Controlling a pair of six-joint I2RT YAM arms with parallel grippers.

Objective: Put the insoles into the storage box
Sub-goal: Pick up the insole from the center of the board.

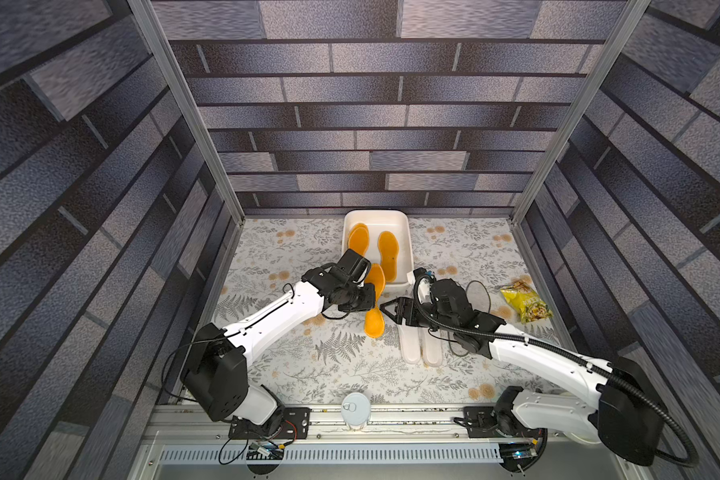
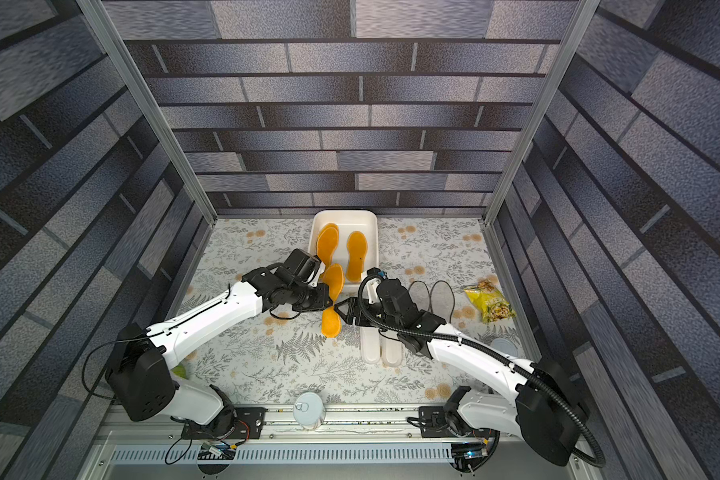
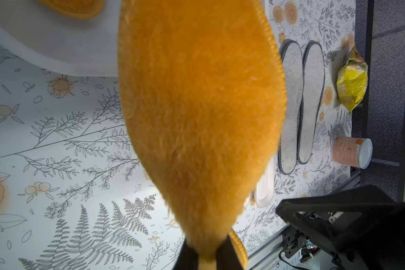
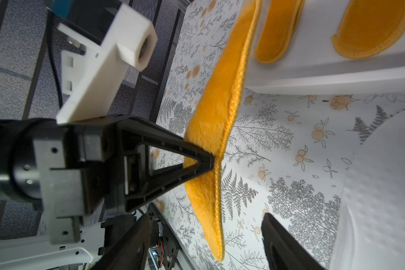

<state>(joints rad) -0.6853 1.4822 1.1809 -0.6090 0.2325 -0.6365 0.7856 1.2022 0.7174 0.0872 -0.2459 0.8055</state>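
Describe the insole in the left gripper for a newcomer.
Find the storage box at the back of the table. Before its front wall, beside the white insoles, is an orange insole. Unlike the orange ones in the box, it is held on edge by the left gripper.

The left arm (image 1: 273, 318) reaches forward and inward from its base, with the wrist turned toward the middle. The left gripper (image 1: 374, 306) is clamped on an orange insole (image 1: 374, 326) at its narrow waist (the right wrist view shows the tips pinching its edge). The right arm (image 1: 533, 353) stretches in low from the opposite side. The right gripper (image 1: 388, 311) faces the left one, jaws spread wide and gripping nothing, tips just beside the insole.
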